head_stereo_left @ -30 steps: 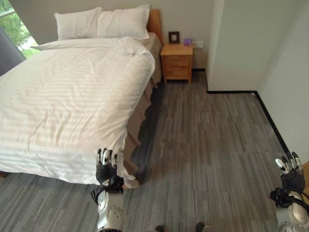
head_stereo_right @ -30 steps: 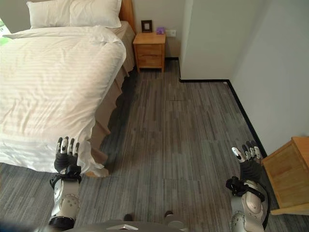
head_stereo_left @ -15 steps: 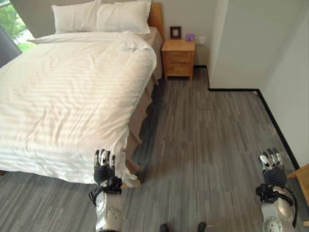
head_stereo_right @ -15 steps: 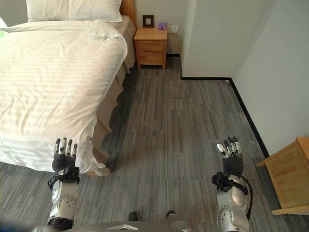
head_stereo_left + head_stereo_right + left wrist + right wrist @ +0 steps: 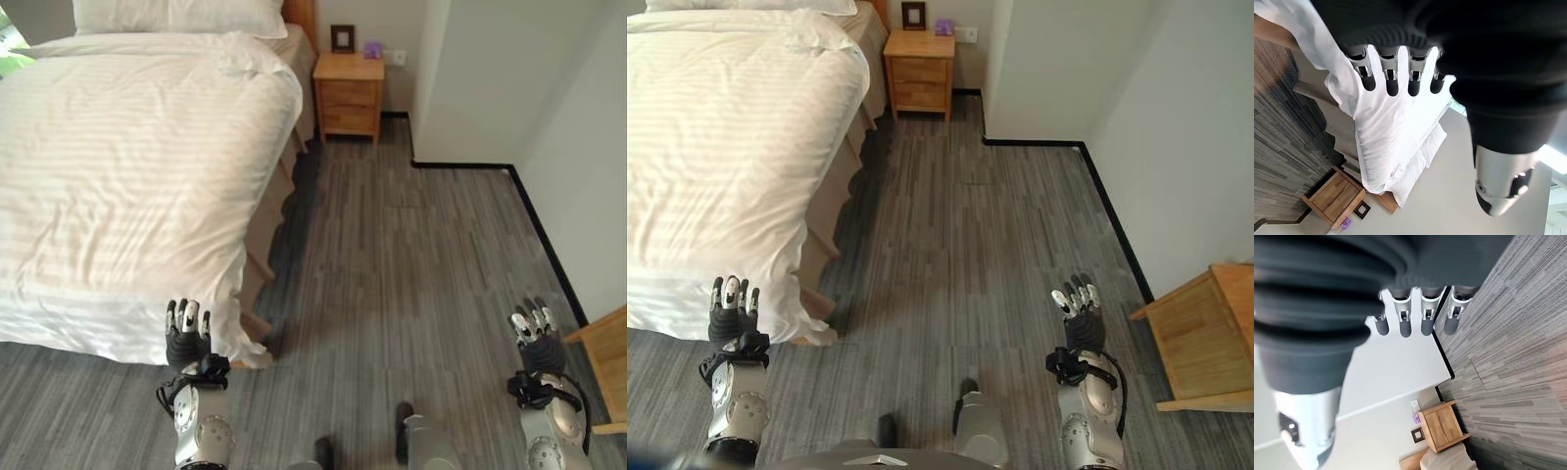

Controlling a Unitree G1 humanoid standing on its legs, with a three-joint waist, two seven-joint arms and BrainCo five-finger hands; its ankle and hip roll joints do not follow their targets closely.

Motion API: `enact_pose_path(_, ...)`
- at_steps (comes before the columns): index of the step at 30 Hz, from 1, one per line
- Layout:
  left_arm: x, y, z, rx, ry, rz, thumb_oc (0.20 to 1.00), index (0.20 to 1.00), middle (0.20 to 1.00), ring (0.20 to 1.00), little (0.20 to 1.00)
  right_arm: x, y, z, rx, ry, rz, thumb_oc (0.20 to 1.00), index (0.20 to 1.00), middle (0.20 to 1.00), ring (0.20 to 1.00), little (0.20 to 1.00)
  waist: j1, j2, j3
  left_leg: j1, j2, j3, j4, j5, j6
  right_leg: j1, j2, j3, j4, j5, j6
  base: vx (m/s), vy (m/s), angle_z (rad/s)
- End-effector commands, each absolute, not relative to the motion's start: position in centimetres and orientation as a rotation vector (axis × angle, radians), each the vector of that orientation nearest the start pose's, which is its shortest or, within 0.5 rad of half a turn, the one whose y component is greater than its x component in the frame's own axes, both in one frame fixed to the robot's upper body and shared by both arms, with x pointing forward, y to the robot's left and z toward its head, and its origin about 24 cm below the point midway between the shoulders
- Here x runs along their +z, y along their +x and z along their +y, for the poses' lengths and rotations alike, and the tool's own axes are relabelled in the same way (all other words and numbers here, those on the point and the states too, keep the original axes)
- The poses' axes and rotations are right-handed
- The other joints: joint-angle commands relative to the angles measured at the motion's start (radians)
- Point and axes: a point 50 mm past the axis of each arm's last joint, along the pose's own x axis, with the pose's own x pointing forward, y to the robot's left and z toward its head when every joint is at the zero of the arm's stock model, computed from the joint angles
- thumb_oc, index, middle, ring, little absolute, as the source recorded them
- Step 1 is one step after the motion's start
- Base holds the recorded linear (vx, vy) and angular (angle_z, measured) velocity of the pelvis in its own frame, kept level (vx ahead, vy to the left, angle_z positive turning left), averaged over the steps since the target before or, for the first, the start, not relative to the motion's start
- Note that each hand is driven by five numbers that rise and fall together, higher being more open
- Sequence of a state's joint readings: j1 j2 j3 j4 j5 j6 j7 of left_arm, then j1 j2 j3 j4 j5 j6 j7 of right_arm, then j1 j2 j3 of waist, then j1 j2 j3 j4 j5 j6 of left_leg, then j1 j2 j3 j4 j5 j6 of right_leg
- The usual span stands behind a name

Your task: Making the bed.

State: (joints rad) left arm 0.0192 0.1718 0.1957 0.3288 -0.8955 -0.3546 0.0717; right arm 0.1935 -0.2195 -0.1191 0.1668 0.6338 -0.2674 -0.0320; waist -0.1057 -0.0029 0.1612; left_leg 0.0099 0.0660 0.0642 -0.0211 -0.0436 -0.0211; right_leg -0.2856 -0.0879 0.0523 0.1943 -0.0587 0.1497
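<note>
Bed (image 5: 59, 245) at far left, covered by white striped duvet (image 5: 137, 166) (smooth over most of top, slightly rumpled near head end). Duvet edge hanging down foot and near side, lower corner draped to floor beside tan bed skirt (image 5: 279, 211). White pillows (image 5: 176, 15) at head end, against wooden headboard (image 5: 299, 12).

Left hand (image 5: 184, 338) raised low in head views, just in front of duvet's hanging corner at foot of bed; contact with cloth not determinable. Fingers (image 5: 1392, 81) straight and spread in left wrist view, nothing held, duvet and pillows visible past them.

Wooden nightstand (image 5: 348, 90) beside head of bed, against back wall; small dark picture frame (image 5: 342, 38) and small purple object (image 5: 372, 49) on top. Grey striped carpet (image 5: 411, 264) over floor between bed and wall. White wall corner (image 5: 460, 78) with black skirting right of nightstand.

Right hand (image 5: 1078, 318) at lower right, well apart from bed, above carpet. Fingers (image 5: 1404, 320) extended and relaxed in right wrist view, empty (wall, carpet and nightstand beyond). Light wooden furniture piece (image 5: 1205, 338) at far right edge, near right hand, not touching.
</note>
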Motion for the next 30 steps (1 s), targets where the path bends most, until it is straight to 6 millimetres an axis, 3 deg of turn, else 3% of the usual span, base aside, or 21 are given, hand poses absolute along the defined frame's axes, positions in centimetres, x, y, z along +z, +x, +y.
enact_pose_path(1, 3.9, 24.2, 27.6, 0.461, -0.578, -0.285, 1.000, 1.000, 1.000, 1.000, 1.000, 2.1, 20.2, -25.4, -0.305, 0.351, -0.110, 1.000, 1.000, 1.000, 1.000, 1.000, -0.045, -0.005, -0.007, 0.257, 0.028, -0.026, -0.022, -0.072, -0.032, 0.023, -0.005, -0.036, -0.143, 0.208, 0.005, 0.23, -0.174, 0.29)
enact_pose_path(2, 3.8, 24.2, 27.3, 0.454, -0.591, -0.288, 1.000, 1.000, 1.000, 1.000, 1.000, 2.1, 20.2, -25.4, -0.298, 0.347, -0.106, 1.000, 1.000, 1.000, 1.000, 1.000, -0.055, -0.002, -0.015, 0.255, 0.056, -0.026, 0.017, -0.048, -0.046, 0.027, 0.015, -0.038, -0.121, 0.195, -0.007, 0.50, -0.402, 0.06)
enact_pose_path(3, 3.4, 24.1, 27.1, 0.463, -0.644, -0.287, 1.000, 1.000, 1.000, 1.000, 1.000, 2.1, 20.1, -25.9, -0.317, 0.357, -0.111, 1.000, 1.000, 1.000, 1.000, 1.000, -0.062, 0.004, -0.026, 0.191, 0.117, -0.033, 0.243, 0.091, -0.064, 0.061, 0.051, -0.053, -0.089, 0.156, -0.052, 0.53, -0.474, 0.01)
enact_pose_path(4, 3.2, 24.2, 26.7, 0.463, -0.698, -0.290, 1.000, 1.000, 1.000, 1.000, 1.000, 2.3, 20.2, -26.0, -0.334, 0.389, -0.132, 1.000, 1.000, 1.000, 1.000, 1.000, -0.058, -0.008, -0.020, 0.128, 0.141, -0.017, 0.397, 0.152, -0.055, 0.104, 0.057, -0.064, -0.092, 0.139, -0.080, 0.58, -0.609, 0.16)
enact_pose_path(5, 3.1, 24.0, 26.5, 0.458, -0.725, -0.292, 1.000, 1.000, 1.000, 1.000, 1.000, 2.5, 20.3, -26.0, -0.331, 0.426, -0.151, 1.000, 1.000, 1.000, 1.000, 1.000, -0.044, -0.035, -0.011, 0.061, 0.156, -0.002, 0.594, 0.181, -0.050, 0.148, 0.057, -0.081, -0.107, 0.129, -0.111, 0.30, -0.381, 0.21)
enact_pose_path(7, 3.2, 24.0, 26.6, 0.457, -0.725, -0.293, 1.000, 1.000, 1.000, 1.000, 1.000, 2.5, 20.4, -26.0, -0.331, 0.427, -0.151, 1.000, 1.000, 1.000, 1.000, 1.000, -0.048, -0.037, -0.015, 0.051, 0.155, -0.007, 0.600, 0.182, -0.050, 0.144, 0.055, -0.084, -0.109, 0.132, -0.111, 0.25, -0.273, 0.04)
enact_pose_path(8, 3.3, 24.0, 26.0, 0.435, -0.738, -0.295, 1.000, 1.000, 1.000, 1.000, 1.000, 2.6, 20.7, -26.8, -0.368, 0.404, -0.145, 1.000, 1.000, 1.000, 1.000, 1.000, 0.016, -0.070, 0.028, -0.109, 0.162, 0.085, 0.749, 0.144, -0.027, 0.259, 0.051, -0.097, -0.159, 0.096, -0.139, 0.55, -0.364, -0.23)
enact_pose_path(9, 3.0, 24.0, 25.7, 0.436, -0.763, -0.284, 1.000, 1.000, 1.000, 1.000, 1.000, 3.0, 21.0, -26.9, -0.371, 0.390, -0.153, 1.000, 1.000, 1.000, 1.000, 1.000, 0.035, -0.068, 0.036, -0.159, 0.170, 0.123, 0.709, 0.128, -0.034, 0.304, 0.051, -0.100, -0.174, 0.081, -0.138, 0.78, -0.389, -0.56)
enact_pose_path(12, 2.5, 23.7, 25.6, 0.432, -0.783, -0.273, 1.000, 1.000, 1.000, 1.000, 1.000, 3.5, 21.1, -27.0, -0.348, 0.374, -0.168, 1.000, 1.000, 1.000, 1.000, 1.000, 0.082, -0.065, 0.022, -0.260, 0.118, 0.139, 0.499, 0.151, -0.053, 0.395, 0.041, -0.090, -0.217, 0.041, -0.127, 0.55, -0.004, -0.19)
enact_pose_path(14, 2.1, 23.5, 25.4, 0.432, -0.786, -0.259, 1.000, 1.000, 1.000, 1.000, 1.000, 3.0, 20.7, -27.1, -0.352, 0.355, -0.149, 1.000, 1.000, 1.000, 1.000, 1.000, 0.102, -0.047, 0.007, -0.272, 0.066, 0.152, 0.230, 0.198, -0.054, 0.448, 0.053, -0.095, -0.229, 0.000, -0.112, 0.55, 0.085, 0.03)
enact_pose_path(16, 1.9, 23.4, 25.3, 0.434, -0.780, -0.250, 1.000, 1.000, 1.000, 1.000, 1.000, 2.7, 20.4, -27.1, -0.347, 0.342, -0.130, 1.000, 1.000, 1.000, 1.000, 1.000, 0.118, -0.033, -0.008, -0.275, 0.037, 0.156, 0.074, 0.241, -0.052, 0.499, 0.062, -0.096, -0.244, -0.023, -0.102, 0.46, 0.059, 0.09)
enact_pose_path(17, 1.8, 23.3, 25.3, 0.434, -0.780, -0.249, 1.000, 1.000, 1.000, 1.000, 1.000, 2.7, 20.4, -27.1, -0.347, 0.342, -0.129, 1.000, 1.000, 1.000, 1.000, 1.000, 0.116, -0.036, -0.007, -0.267, 0.031, 0.156, 0.063, 0.245, -0.051, 0.503, 0.058, -0.098, -0.245, -0.025, -0.101, 0.63, 0.086, 0.15)
enact_pose_path(18, 1.4, 22.8, 25.4, 0.458, -0.778, -0.241, 1.000, 1.000, 1.000, 1.000, 1.000, 2.4, 20.3, -26.9, -0.344, 0.333, -0.112, 1.000, 1.000, 1.000, 1.000, 1.000, 0.130, -0.027, -0.028, -0.291, 0.020, 0.192, -0.022, 0.271, -0.056, 0.565, 0.058, -0.095, -0.250, -0.059, -0.093, 0.64, 0.089, 0.05)
enact_pose_path(21, 1.2, 22.3, 25.8, 0.480, -0.770, -0.236, 1.000, 1.000, 1.000, 1.000, 1.000, 1.8, 20.2, -26.5, -0.335, 0.344, -0.085, 1.000, 1.000, 1.000, 1.000, 1.000, 0.143, -0.027, -0.055, -0.281, 0.025, 0.248, 0.011, 0.295, -0.053, 0.601, 0.051, -0.077, -0.244, -0.072, -0.089, 0.55, 0.091, 0.10)
enact_pose_path(22, 1.3, 21.9, 26.3, 0.498, -0.750, -0.240, 1.000, 1.000, 1.000, 1.000, 1.000, 1.5, 20.2, -25.8, -0.318, 0.360, -0.071, 1.000, 1.000, 1.000, 1.000, 1.000, 0.151, -0.048, -0.085, -0.273, 0.020, 0.272, 0.041, 0.275, -0.022, 0.624, 0.013, -0.077, -0.211, -0.068, -0.072, 0.85, 0.203, 0.10)
enact_pose_path(23, 1.2, 21.7, 26.6, 0.505, -0.734, -0.232, 1.000, 1.000, 1.000, 1.000, 1.000, 1.4, 20.2, -25.6, -0.313, 0.360, -0.064, 1.000, 1.000, 1.000, 1.000, 1.000, 0.153, -0.068, -0.097, -0.272, 0.000, 0.274, 0.072, 0.238, -0.002, 0.627, -0.019, -0.079, -0.171, -0.059, -0.055, 0.82, 0.235, 0.05)
enact_pose_path(25, 1.1, 21.8, 26.9, 0.531, -0.728, -0.224, 1.000, 1.000, 1.000, 1.000, 1.000, 1.4, 20.3, -25.1, -0.312, 0.381, -0.069, 1.000, 1.000, 1.000, 1.000, 1.000, 0.161, -0.103, -0.099, -0.251, -0.033, 0.279, 0.120, 0.165, 0.035, 0.580, -0.067, -0.071, 0.037, 0.133, 0.006, 0.52, 0.200, -0.66)
enact_pose_path(26, 1.3, 22.0, 26.8, 0.524, -0.738, -0.230, 1.000, 1.000, 1.000, 1.000, 1.000, 1.4, 20.4, -24.7, -0.311, 0.421, -0.079, 1.000, 1.000, 1.000, 1.000, 1.000, 0.159, -0.106, -0.088, -0.216, -0.046, 0.271, 0.125, 0.137, 0.053, 0.537, -0.070, -0.055, 0.166, 0.224, 0.024, 0.45, 0.231, -0.86)
enact_pose_path(28, 2.0, 22.5, 26.9, 0.507, -0.717, -0.244, 1.000, 1.000, 1.000, 1.000, 1.000, 1.4, 20.6, -24.3, -0.295, 0.438, -0.083, 1.000, 1.000, 1.000, 1.000, 1.000, 0.137, -0.082, -0.053, -0.127, -0.058, 0.246, 0.090, 0.105, 0.083, 0.414, -0.059, -0.040, 0.354, 0.304, 0.021, 0.38, 0.221, -0.12)
enact_pose_path(29, 2.0, 22.5, 26.9, 0.507, -0.717, -0.245, 1.000, 1.000, 1.000, 1.000, 1.000, 1.4, 20.6, -24.3, -0.295, 0.438, -0.083, 1.000, 1.000, 1.000, 1.000, 1.000, 0.139, -0.079, -0.054, -0.128, -0.054, 0.247, 0.088, 0.108, 0.082, 0.411, -0.054, -0.038, 0.353, 0.308, 0.020, 0.45, 0.242, 0.56)
enact_pose_path(30, 2.5, 22.8, 27.1, 0.503, -0.685, -0.256, 1.000, 1.000, 1.000, 1.000, 1.000, 1.4, 20.8, -24.2, -0.289, 0.410, -0.074, 1.000, 1.000, 1.000, 1.000, 1.000, 0.115, -0.051, -0.027, -0.046, -0.054, 0.222, 0.056, 0.078, 0.103, 0.305, -0.060, -0.073, 0.477, 0.274, 0.002, 0.45, 0.213, 0.60)
